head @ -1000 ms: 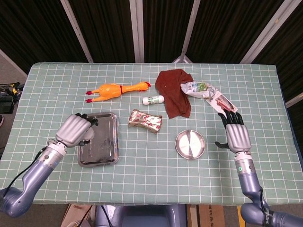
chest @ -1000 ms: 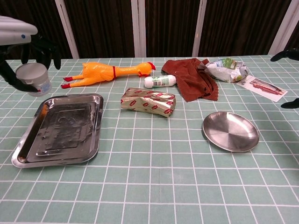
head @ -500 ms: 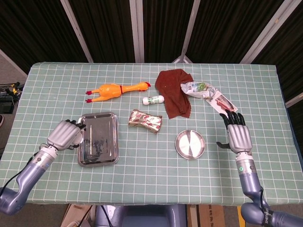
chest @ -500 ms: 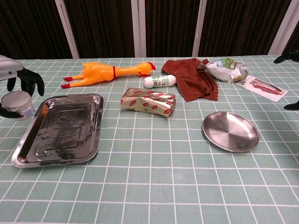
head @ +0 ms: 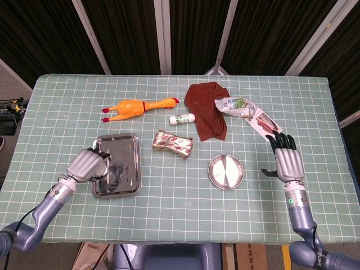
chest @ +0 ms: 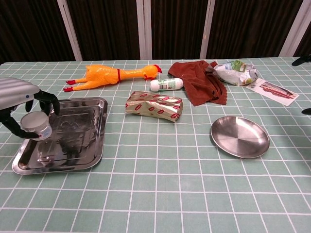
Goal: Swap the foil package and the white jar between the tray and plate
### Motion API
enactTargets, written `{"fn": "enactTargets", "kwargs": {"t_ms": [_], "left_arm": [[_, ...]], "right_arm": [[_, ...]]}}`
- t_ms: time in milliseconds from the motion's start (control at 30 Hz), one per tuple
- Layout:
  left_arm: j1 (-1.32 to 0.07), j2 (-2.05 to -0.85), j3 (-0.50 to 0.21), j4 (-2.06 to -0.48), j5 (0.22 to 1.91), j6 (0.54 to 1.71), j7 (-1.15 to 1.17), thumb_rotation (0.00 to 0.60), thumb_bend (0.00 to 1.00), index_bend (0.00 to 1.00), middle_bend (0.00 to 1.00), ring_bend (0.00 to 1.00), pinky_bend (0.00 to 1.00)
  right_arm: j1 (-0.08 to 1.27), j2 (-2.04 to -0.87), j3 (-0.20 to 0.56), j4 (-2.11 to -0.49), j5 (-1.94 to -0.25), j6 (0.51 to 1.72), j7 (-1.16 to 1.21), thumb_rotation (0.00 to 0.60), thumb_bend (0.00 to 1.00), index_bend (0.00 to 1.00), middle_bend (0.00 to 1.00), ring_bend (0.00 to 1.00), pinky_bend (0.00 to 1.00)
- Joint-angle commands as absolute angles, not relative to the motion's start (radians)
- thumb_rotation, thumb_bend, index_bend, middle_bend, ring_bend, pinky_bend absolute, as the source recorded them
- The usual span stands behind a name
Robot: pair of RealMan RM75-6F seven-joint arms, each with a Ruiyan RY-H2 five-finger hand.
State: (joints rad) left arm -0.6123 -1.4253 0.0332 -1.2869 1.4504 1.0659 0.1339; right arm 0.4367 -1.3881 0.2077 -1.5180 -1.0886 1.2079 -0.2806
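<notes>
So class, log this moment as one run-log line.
left hand: holds jar over tray | right hand: open, idle | foil pack: on table | plate: empty

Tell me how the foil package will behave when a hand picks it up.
The foil package looks crinkled and dented, so it will probably give and deform under the fingers. Its shiny wrapper may be slippery. It lies flat and blocky on the table, so it is unlikely to roll.

In the head view the left hand (head: 87, 165) hides part of the jar. In the chest view the jar (chest: 35, 124) shows, but the left hand (chest: 19, 99) is cut by the left edge. The right hand (chest: 304, 60) is nearly all past the right edge.
</notes>
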Motion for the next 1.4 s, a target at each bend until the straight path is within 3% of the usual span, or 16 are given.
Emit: {"fn": "enactTargets", "kwargs": {"t_ms": [33, 267, 433, 600, 800, 1000, 1400], "left_arm": [[-0.610, -1.456, 0.033, -1.255, 1.469, 1.068, 0.111, 0.600, 0.34, 0.37, 0.36, 0.25, 0.42], [-0.611, -1.458, 0.008, -1.262, 1.452, 1.055, 0.096, 0.600, 0.27, 0.35, 0.23, 0.10, 0.30], [-0.610, -1.409, -0.031, -1.342, 1.443, 1.086, 0.081, 0.600, 0.20, 0.35, 0.22, 0.09, 0.30], [-0.611, -1.355, -0.116, -1.453, 1.420, 1.156, 0.044, 0.600, 0.19, 0.36, 0.21, 0.09, 0.29], [-0.632, -1.270, -0.191, -1.606, 1.351, 1.142, 0.076, 0.600, 0.19, 0.35, 0.21, 0.09, 0.27], [-0.627, -1.216, -0.232, -1.684, 1.301, 1.160, 0.122, 0.600, 0.18, 0.30, 0.15, 0.06, 0.19], [-0.507, -1.136, -0.201, -1.659, 1.395, 1.391, 0.296, 0.600, 0.18, 0.30, 0.14, 0.05, 0.17]], "right_arm": [[0.435, -1.386, 0.208, -1.518, -1.090, 1.210, -0.280, 0.600, 0.11, 0.16, 0.07, 0.00, 0.00], [0.437, -1.372, 0.205, -1.537, -1.099, 1.194, -0.276, 0.600, 0.11, 0.16, 0.07, 0.00, 0.00], [0.466, -1.330, 0.201, -1.610, -1.105, 1.107, -0.251, 0.600, 0.11, 0.16, 0.07, 0.00, 0.00], [0.531, -1.342, 0.229, -1.651, -1.066, 1.024, -0.264, 0.600, 0.11, 0.16, 0.07, 0.00, 0.00], [0.647, -1.473, 0.291, -1.609, -0.929, 1.017, -0.399, 0.600, 0.11, 0.16, 0.07, 0.00, 0.00], [0.758, -1.616, 0.319, -1.554, -0.799, 0.989, -0.495, 0.600, 0.11, 0.16, 0.07, 0.00, 0.00], [0.868, -1.864, 0.354, -1.376, -0.701, 1.014, -0.506, 0.600, 0.11, 0.17, 0.07, 0.00, 0.00]]}}
